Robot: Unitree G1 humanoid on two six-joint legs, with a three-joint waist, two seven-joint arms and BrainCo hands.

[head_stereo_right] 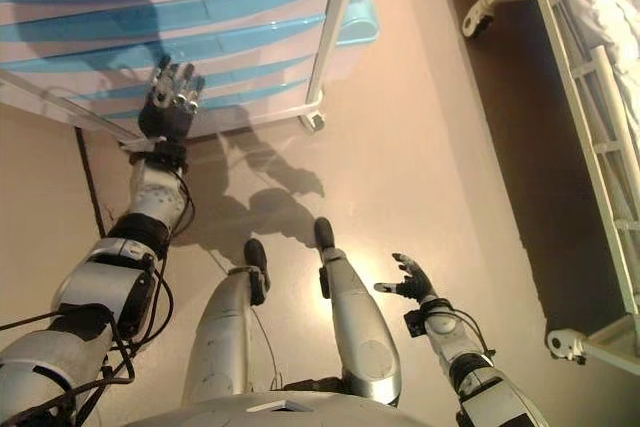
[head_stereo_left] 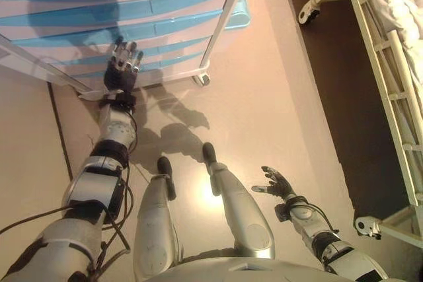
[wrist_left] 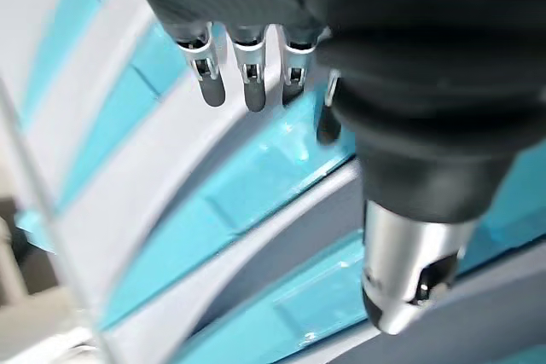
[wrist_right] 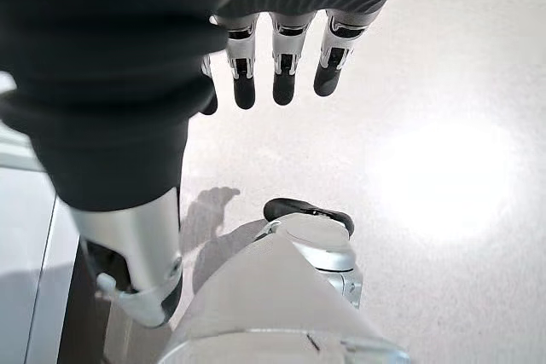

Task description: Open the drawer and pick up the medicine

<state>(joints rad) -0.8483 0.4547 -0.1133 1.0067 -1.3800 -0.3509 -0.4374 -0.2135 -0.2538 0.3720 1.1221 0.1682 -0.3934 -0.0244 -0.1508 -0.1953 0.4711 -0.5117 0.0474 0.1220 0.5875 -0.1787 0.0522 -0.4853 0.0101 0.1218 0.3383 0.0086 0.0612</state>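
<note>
Silver-grey arms, dark ribbed wrist covers, robot hand [head_stereo_left: 123, 64] silver-fingered, dark-tipped

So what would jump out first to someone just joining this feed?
The blue-and-white drawer unit at the top left, all drawers shut, with the left robot hand raised open-fingered just before its lower drawers. The right robot hand hangs open and empty over the bare floor, and a white bed frame runs down the right side.
</note>
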